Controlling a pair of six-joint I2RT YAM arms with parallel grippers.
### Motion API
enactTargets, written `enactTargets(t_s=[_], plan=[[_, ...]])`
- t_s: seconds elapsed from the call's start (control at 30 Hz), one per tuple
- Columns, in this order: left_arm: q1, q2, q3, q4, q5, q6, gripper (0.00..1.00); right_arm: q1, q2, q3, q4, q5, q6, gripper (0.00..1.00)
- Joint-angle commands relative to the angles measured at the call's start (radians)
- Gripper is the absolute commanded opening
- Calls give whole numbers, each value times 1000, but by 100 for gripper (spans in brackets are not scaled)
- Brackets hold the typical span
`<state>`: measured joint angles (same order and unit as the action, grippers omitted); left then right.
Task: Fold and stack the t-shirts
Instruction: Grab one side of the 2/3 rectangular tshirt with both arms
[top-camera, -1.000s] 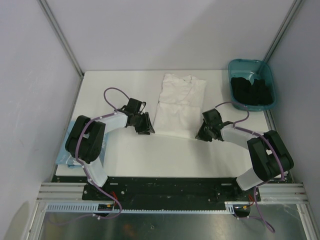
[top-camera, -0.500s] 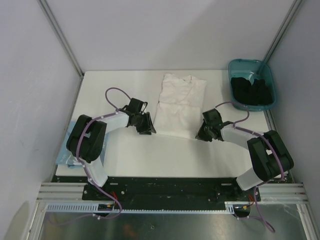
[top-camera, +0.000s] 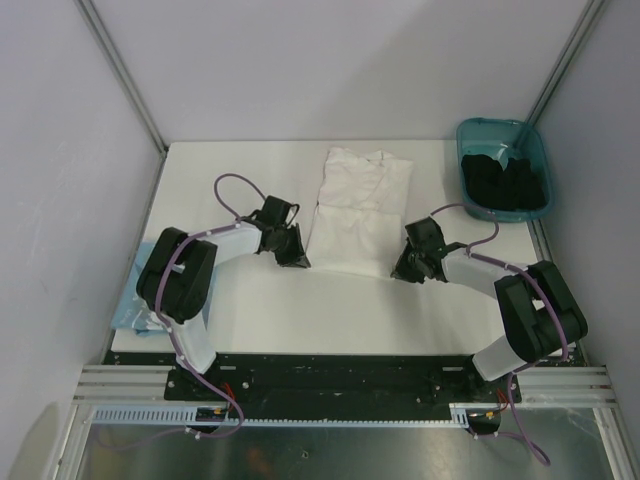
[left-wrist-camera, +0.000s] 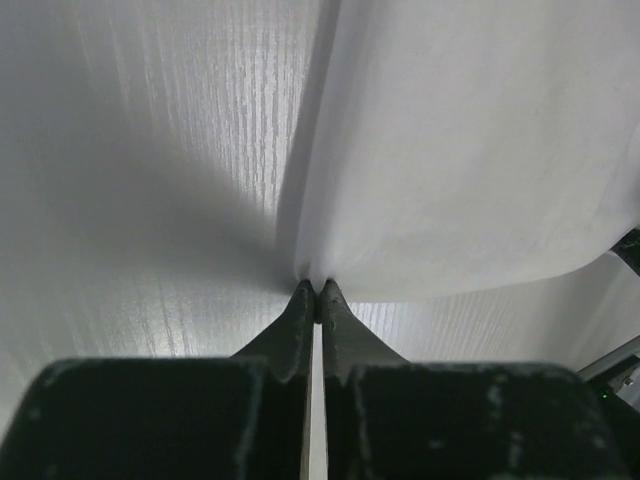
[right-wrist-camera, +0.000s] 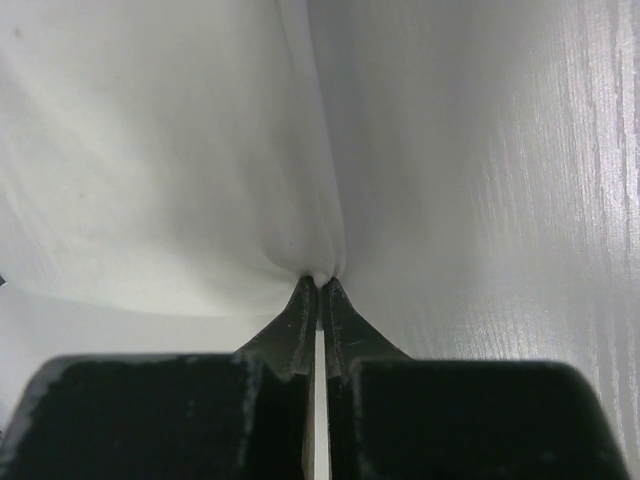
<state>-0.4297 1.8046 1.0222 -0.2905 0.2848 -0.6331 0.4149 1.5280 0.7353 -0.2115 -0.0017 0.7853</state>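
Top external view
- Left gripper (top-camera: 294, 256): at the near-left corner of the folded white t-shirt (top-camera: 358, 205). From this height I cannot tell the gap between the fingers.
- Left arm: reaches from its base forward and inward, forearm low over the table (top-camera: 250, 170), wrist turned toward the shirt's left edge. A purple cable (top-camera: 232, 190) loops above the forearm.
- Right gripper (top-camera: 400, 270): at the near-right corner of the same shirt. The finger gap is not readable here either.
- Right arm: mirrors the left, elbow bent out to the right, forearm angled inward and low.
- The t-shirt lies mid-table as a long folded rectangle, collar end toward the far side.
- Teal bin (top-camera: 472, 132) sits at the far-right corner with dark items (top-camera: 505, 182) inside. Light-blue cloth (top-camera: 128, 312) shows at the table's left edge, by the left arm's base.

Left wrist view
- Fingers (left-wrist-camera: 298, 318): tips pressed together with only a hairline slit. The shirt's edge gathers into the tips, so it is pinched.
- The fabric fans up and to the right from the pinch. Bare table is on the left.

Right wrist view
- Fingers (right-wrist-camera: 340, 310): tips closed to a hairline. A small bunch of the shirt's edge is caught between them.
- The cloth spreads up and to the left. Bare table is on the right.
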Motion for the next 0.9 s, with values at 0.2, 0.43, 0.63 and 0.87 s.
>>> enactTargets(t_s=[0.2,0.43,0.63,0.87], plan=[[-53,-225,-192,11,-35,-76,0,56,-185,-52,-210,54,1,0],[-107,-507,-402,11,-46,-168,0,154,-484,-177,-355,57,126,0],[-176,-739,-513,-27,-69,-270,0,233,-708,-187,-531,71,213,0],[-200,-900,-494,-76,-97,-280,0,265,-863,-172,-616,71,264,0]])
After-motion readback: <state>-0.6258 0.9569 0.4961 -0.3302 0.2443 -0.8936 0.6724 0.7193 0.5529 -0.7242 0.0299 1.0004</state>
